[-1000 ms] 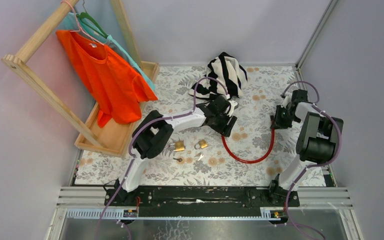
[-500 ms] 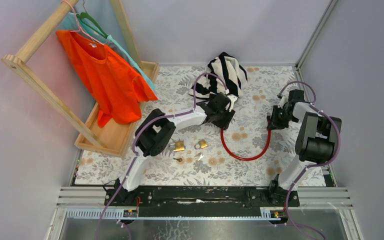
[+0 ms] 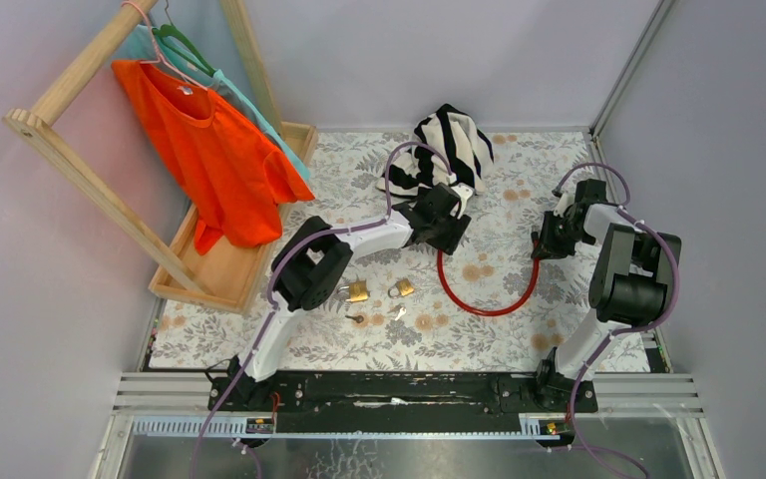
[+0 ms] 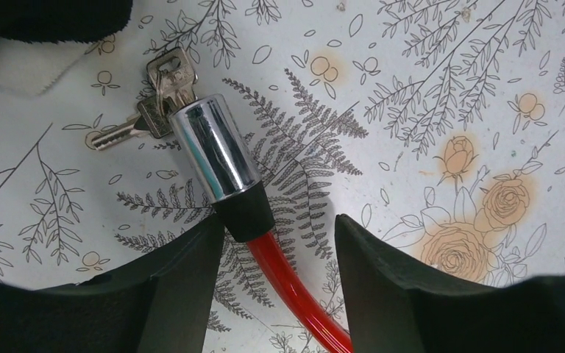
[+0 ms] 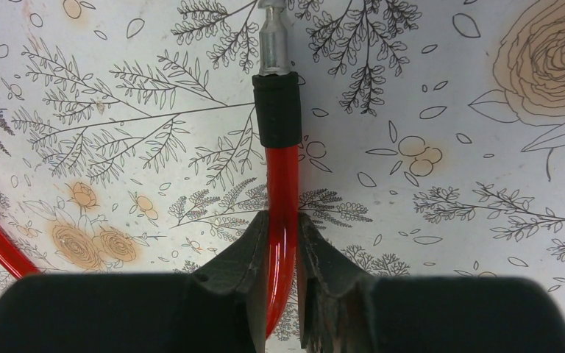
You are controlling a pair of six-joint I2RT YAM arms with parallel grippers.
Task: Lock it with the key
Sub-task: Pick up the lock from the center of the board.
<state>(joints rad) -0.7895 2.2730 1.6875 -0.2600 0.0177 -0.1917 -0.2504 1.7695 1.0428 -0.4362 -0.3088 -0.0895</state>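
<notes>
left gripper [image 4: 275,237]: arm stretched far-right, jaws wide astride red cable [image 4: 294,290] | right gripper [image 5: 282,229]: arm folded, clamping red cable

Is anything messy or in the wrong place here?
Yes. A striped cloth lies crumpled in a heap at the back of the table, while the orange shirt hangs neatly on a rack. The red cable is not joined: its two ends lie apart.
</notes>
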